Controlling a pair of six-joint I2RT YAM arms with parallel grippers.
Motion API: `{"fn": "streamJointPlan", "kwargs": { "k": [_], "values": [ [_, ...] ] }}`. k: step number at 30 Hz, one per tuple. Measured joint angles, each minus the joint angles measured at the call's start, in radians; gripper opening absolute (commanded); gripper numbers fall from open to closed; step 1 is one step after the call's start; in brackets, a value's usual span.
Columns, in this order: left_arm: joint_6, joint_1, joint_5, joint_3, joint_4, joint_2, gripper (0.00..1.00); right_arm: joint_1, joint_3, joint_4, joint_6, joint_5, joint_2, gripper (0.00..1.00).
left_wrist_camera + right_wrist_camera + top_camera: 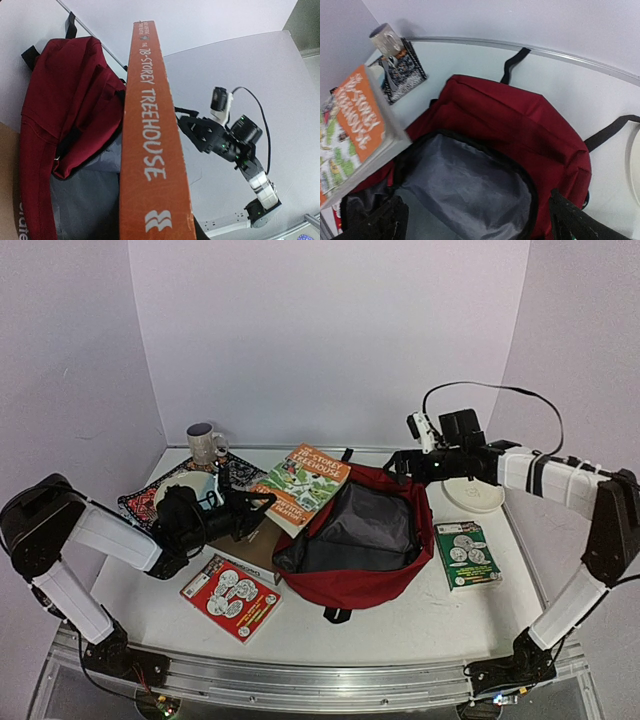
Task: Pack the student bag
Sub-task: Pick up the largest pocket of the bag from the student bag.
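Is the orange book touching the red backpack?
Cannot tell. In the right wrist and top views the book overlaps the backpack at its rim, but no contact or gap shows plainly.

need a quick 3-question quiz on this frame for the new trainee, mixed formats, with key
1. True or false: the bag is zipped shut.
2. The orange book is: A lying loose; B held by the left gripper over the bag's edge; C deep inside the bag.
3. Which lies to the bag's right, the red booklet or the green booklet?
Key: 1 false, its main pocket gapes open. 2 B. 3 green.
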Motion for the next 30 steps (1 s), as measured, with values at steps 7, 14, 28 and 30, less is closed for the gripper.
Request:
{"fn": "streamJointPlan", "kwargs": {
  "k": [7,14,28,30],
  "values": [
    [0.020,0.026,0.050,-0.048,-0.139,-0.163,0.00,-0.034,0.131,-0.133,-0.173,-0.009,0.230,0.98],
    [0.070,0.044,0.112,-0.048,-0.273,-0.241,0.00,-0.070,0.215,-0.205,-0.252,-0.082,0.373,0.98],
    [0.111,0.055,0.277,-0.029,-0.502,-0.292,0.00,-0.082,0.311,-0.281,-0.351,-0.283,0.494,0.35],
    [0.116,0.055,0.299,-0.019,-0.521,-0.302,0.00,-0.082,0.319,-0.289,-0.360,-0.294,0.494,0.20]
  ]
}}
